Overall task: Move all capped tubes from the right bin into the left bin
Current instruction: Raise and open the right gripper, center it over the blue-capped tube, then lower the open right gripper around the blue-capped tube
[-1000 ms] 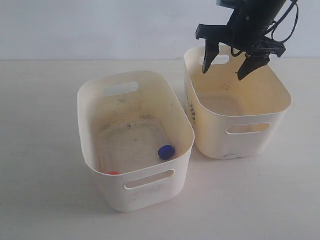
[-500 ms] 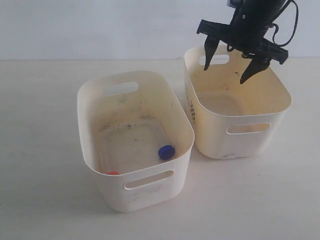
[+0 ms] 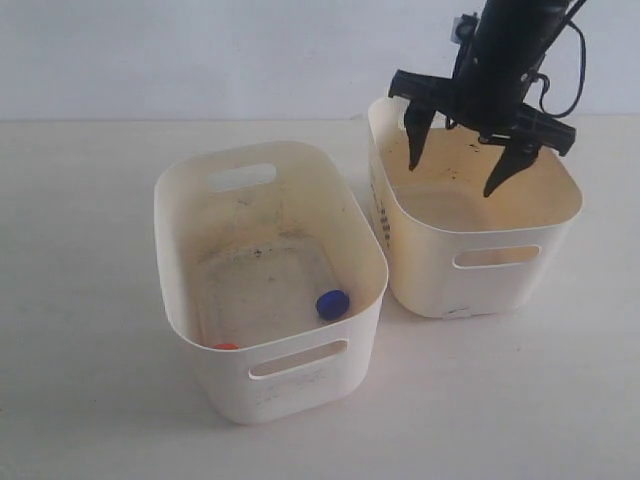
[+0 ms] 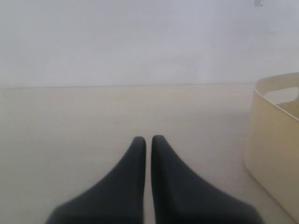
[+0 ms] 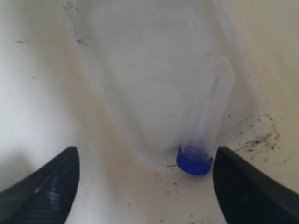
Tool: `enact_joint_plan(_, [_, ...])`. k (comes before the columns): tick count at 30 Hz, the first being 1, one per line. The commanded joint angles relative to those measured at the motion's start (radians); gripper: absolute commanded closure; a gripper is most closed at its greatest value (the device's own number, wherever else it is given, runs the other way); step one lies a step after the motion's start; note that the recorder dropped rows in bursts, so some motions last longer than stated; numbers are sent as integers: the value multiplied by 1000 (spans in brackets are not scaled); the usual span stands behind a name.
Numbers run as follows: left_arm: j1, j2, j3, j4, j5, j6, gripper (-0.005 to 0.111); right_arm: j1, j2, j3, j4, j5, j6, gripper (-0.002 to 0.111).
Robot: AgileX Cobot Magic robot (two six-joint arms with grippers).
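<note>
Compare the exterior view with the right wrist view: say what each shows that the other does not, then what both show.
Only the exterior view shows the left bin, with a blue cap and an orange-red cap inside it, and the dark dashes on the right bin's outer side. Only the right wrist view shows a clear blue-capped tube lying on that bin's floor. Both show the right pincer, open, and the right bin's speckled inside.

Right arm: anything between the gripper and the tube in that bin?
Nothing. The right wrist view shows only bare, speckled floor of the right bin between the open right gripper and the blue-capped tube.
</note>
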State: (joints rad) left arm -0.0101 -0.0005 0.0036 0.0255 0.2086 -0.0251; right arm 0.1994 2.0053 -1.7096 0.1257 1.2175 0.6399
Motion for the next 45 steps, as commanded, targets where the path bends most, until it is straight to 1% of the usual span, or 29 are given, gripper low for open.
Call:
enact_joint_plan(1, [0,0,-4,-6,-6,-10,102,-4,-18,48,-41,4,26,34])
enact_joint_plan(9, [0,0,-4,-6,-6,-10,102,-6,-19,49,-48,4,31,34])
enact_joint_plan(18, [0,0,-4,-6,-6,-10,102,-6,-19,86,-142,4,57,34])
enact_joint_plan(29, [0,0,-4,-6,-6,-10,102,-6,-18,146,-146,4,95,34])
enact_joint_plan(31, [0,0,-4,-6,-6,-10,102,-6,-18,135,-143,4,100,40])
enact_joint_plan(33, [0,0,-4,-6,-6,-10,102,-6,-18,124,-135,4,103,50])
enact_joint_plan(35, [0,0,-4,-6,-6,-10,102,-4,-18,122,-126,4,103,56])
enact_joint_plan(43, [0,0,-4,-6,-6,-10,102,40,-7,122,-126,4,82,57])
enact_joint_plan(45, [0,0,-4,-6,-6,-10,102,42,11,122,-126,4,62,53])
